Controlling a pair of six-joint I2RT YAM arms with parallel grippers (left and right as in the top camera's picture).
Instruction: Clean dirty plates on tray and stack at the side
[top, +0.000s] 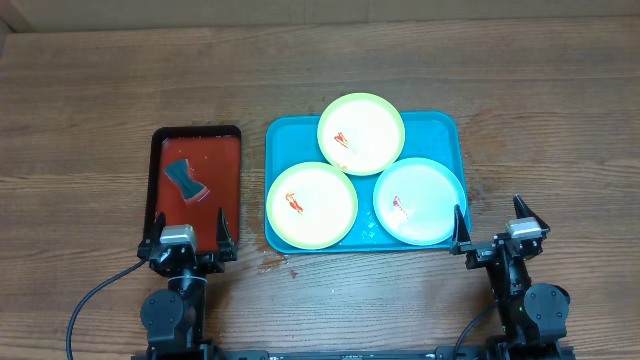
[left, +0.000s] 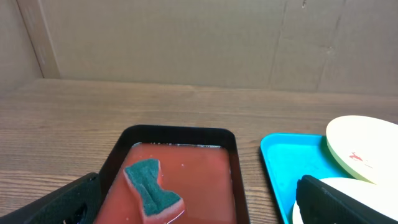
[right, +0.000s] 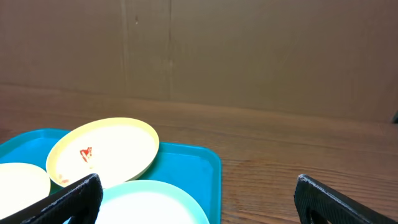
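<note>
Plates: all three dirty ones, the far yellow-green plate (top: 361, 132), the near yellow-green plate (top: 312, 205) and the blue-white plate (top: 420, 201), lay on the turquoise tray (top: 285, 140), each showing a red smear.
Done: nothing visible; you had no plate wiped and no stack at the side.
Sponge: the sponge (top: 184, 180) lay in the red tray (top: 215, 150), apart from both arms.
Left gripper: your left gripper (top: 190, 228) hung over the red tray's near end, jaws spread wide, empty.
Right gripper: your right gripper (top: 490, 222) sat just off the turquoise tray's near right corner, jaws apart, holding nothing.
Left to do: by my judgement, you had every plate to wipe and stack.
</note>
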